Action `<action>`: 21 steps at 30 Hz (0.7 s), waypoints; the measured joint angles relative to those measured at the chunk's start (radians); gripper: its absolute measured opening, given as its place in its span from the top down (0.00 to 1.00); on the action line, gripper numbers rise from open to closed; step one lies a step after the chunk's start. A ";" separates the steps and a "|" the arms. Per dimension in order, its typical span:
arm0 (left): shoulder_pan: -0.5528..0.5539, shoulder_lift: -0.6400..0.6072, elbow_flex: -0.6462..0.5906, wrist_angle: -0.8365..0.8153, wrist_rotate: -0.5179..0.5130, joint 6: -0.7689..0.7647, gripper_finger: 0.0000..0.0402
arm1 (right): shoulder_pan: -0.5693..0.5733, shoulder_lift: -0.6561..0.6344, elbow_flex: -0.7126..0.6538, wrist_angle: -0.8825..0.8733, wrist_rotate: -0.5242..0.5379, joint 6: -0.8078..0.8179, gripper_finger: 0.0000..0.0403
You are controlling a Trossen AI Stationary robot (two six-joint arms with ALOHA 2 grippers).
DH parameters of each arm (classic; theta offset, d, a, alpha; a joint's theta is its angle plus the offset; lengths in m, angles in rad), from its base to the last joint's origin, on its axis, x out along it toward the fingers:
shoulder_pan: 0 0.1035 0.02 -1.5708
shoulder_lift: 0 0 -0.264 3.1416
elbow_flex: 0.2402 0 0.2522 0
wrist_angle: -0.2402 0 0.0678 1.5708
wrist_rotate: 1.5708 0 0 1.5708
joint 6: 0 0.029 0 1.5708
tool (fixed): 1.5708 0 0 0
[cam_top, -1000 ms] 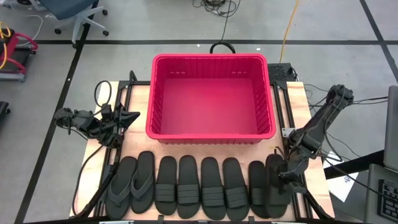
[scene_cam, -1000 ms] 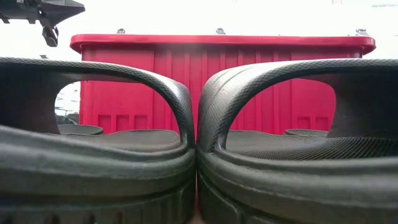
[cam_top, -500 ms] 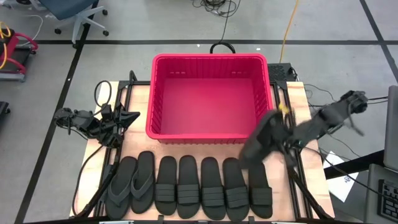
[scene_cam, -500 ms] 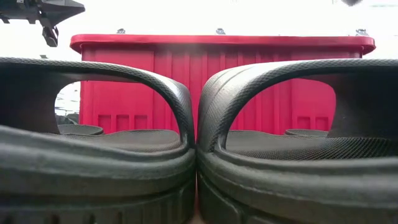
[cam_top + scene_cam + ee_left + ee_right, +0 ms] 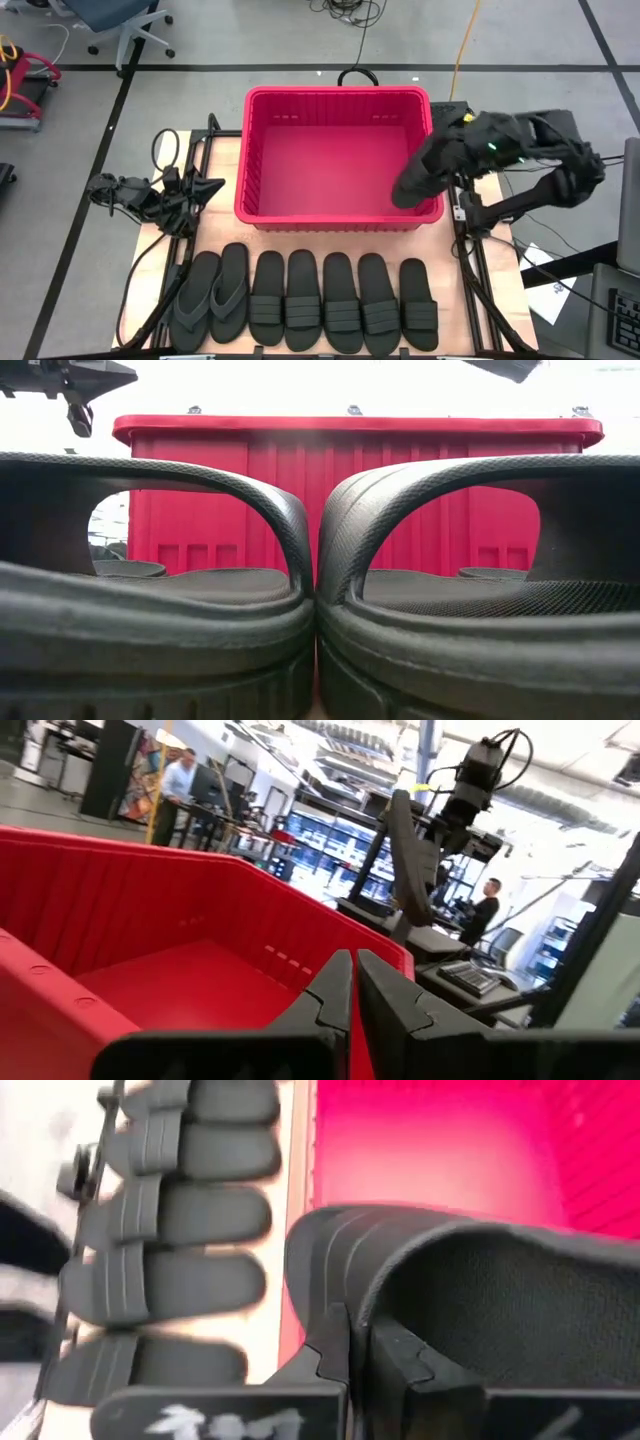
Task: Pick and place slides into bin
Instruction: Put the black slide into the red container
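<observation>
We are at the very start of the work, as far as we can see: the red bin [image 5: 338, 155] has nothing on its floor yet. The right gripper [image 5: 452, 158] is closed on the edge of one black slide [image 5: 418, 172] and holds it in the air over the bin's right wall, partly above the inside of the bin. This slide is not released yet, so we judge that the first placing is only half done. Seven other slides [image 5: 305, 300] lie in one row on the tabletop [image 5: 220, 160] just in front of the bin, two thong ones at the left end and five strap ones beside them. The left gripper [image 5: 205, 187] waits closed and empty near the bin's left wall. So one slide must be dropped and seven more carried.
</observation>
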 joint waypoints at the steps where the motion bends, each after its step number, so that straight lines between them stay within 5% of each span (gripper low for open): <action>1: 0.000 0.000 0.000 0.000 -0.005 0.001 0.95 | -0.038 0.007 0.003 0.025 -0.047 -0.052 0.99; 5: 0.000 0.010 0.000 -0.003 -0.042 0.009 0.95 | -0.184 0.073 0.022 0.009 -0.224 -0.264 0.99; 15: 0.000 0.080 0.000 -0.002 -0.091 0.000 0.95 | -0.424 0.280 0.004 0.017 -0.091 -0.484 0.99; 21: 0.000 0.134 0.000 -0.001 -0.094 0.013 0.95 | -0.494 0.374 -0.088 0.016 -0.139 -0.567 0.99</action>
